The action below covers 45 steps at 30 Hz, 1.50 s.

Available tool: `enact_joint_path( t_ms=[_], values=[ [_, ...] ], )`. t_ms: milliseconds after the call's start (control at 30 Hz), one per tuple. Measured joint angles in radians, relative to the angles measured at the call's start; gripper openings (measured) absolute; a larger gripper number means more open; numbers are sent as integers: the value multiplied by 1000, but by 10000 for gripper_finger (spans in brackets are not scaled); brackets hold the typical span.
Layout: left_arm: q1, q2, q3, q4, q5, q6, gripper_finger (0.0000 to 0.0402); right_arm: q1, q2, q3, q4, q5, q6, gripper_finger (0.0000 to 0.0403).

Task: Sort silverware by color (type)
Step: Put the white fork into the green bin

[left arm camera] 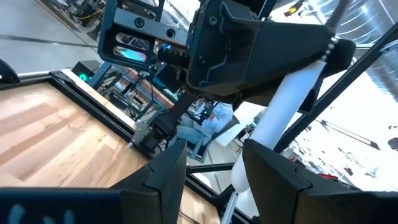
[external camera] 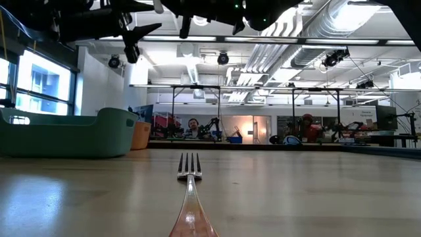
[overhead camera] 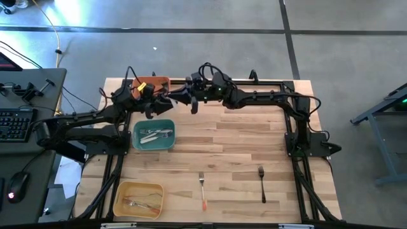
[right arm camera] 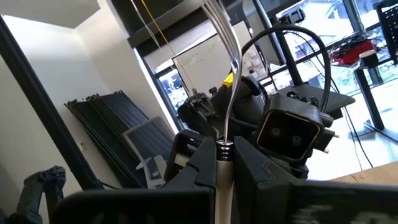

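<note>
My right gripper is shut on a white-handled piece of silverware. It holds the piece high above the table's far left part, beside the orange bin. My left gripper faces it there and is open. Its two fingers stand on either side of the white handle's lower end; whether one touches it, I cannot tell. In the high view the two grippers meet at my left gripper and my right gripper. An orange-handled fork and a black fork lie flat near the table's front edge. My right gripper pinches the white handle between its two fingers, which run along it. The silver neck sticks out past the fingertips toward my left gripper. The fingers come about level from the table's right. The piece is lifted clear of the table.
A teal bin with white-handled pieces stands left of centre. A yellow bin with several pieces is at the near left corner. A black frame runs along the table's right and far sides. Bare wood lies mid-table.
</note>
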Motion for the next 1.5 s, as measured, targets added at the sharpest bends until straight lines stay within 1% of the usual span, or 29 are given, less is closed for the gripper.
enact_joint_path(
  t_ms=[133, 267, 467, 600, 800, 967, 1167, 1267, 1400, 1500],
  values=[
    [35, 0, 0, 13, 23, 2, 161, -18, 0, 0, 31, 3, 20, 1],
    [66, -1, 0, 33, 92, -2, 166, -53, 0, 0, 59, 15, 46, 1],
    [93, -1, 0, 49, 85, -7, 166, -75, 0, 0, 59, 3, 84, 1],
    [112, 0, 0, 45, 61, -1, 166, -73, 0, 0, 59, -5, 84, 1],
    [133, 2, 0, 53, 54, 0, 166, -71, 0, 0, 48, -6, 76, 1],
    [134, 39, 29, 45, 53, 18, 166, -81, 0, 0, 33, -9, 75, 1],
    [139, 133, 97, 43, 52, 93, 166, -93, 0, 0, 18, -9, 51, 1],
    [149, 168, 120, 44, 61, 105, 165, -96, 0, 0, 18, -9, 49, 1],
    [150, 195, 131, 44, 66, 109, 150, -96, 1, 0, 8, -6, 36, 1],
    [150, 196, 141, 46, 85, 150, 111, -95, 1, 0, -7, -8, 17, 1]
  ],
)
